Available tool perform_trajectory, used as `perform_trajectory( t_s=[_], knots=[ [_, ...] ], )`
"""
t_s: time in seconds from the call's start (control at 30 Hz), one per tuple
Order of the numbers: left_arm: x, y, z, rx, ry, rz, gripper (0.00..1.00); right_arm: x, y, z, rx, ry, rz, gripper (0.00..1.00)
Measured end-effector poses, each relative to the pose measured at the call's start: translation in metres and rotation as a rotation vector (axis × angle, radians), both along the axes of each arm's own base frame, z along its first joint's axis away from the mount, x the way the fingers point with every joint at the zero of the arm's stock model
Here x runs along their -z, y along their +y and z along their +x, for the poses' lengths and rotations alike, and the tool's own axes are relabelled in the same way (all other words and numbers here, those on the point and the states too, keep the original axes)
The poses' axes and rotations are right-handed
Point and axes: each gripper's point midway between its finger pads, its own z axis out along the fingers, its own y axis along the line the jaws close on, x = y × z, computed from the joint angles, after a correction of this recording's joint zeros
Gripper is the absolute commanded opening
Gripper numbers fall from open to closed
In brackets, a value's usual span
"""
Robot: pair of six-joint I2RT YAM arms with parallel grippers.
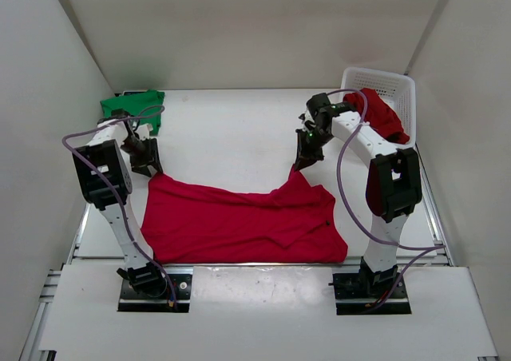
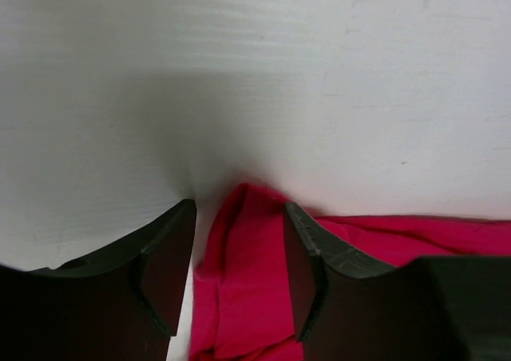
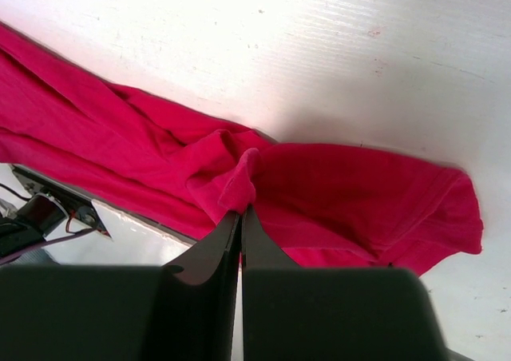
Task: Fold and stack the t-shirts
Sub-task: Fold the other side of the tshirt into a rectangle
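Observation:
A red t-shirt lies spread across the near middle of the table. Its far left corner sits loose between the fingers of my left gripper, which stand apart and do not press the cloth; the left gripper is open. My right gripper is shut on a pinched fold of the shirt's far right edge and holds it raised into a peak. A folded green t-shirt rests at the far left. A second red t-shirt lies inside the basket.
The white mesh basket stands at the far right corner, behind the right arm. White walls close in the table on the left, back and right. The table's front edge runs just below the spread shirt.

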Motion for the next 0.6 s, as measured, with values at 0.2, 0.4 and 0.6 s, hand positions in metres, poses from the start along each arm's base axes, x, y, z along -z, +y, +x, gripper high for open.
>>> perform_trajectory(
  t_s=[0.2, 0.4, 0.6],
  knots=[
    [-0.001, -0.009, 0.016, 0.028, -0.025, 0.028, 0.49, 0.003, 0.001, -0.003, -0.004, 0.011, -0.001, 0.00],
    [0.004, -0.011, 0.010, 0.055, 0.004, 0.046, 0.08, 0.004, 0.001, -0.005, -0.006, 0.016, -0.003, 0.00],
    [0.004, -0.006, -0.014, 0.095, 0.050, 0.052, 0.00, 0.003, -0.002, -0.004, 0.002, 0.017, -0.004, 0.00]
  ],
)
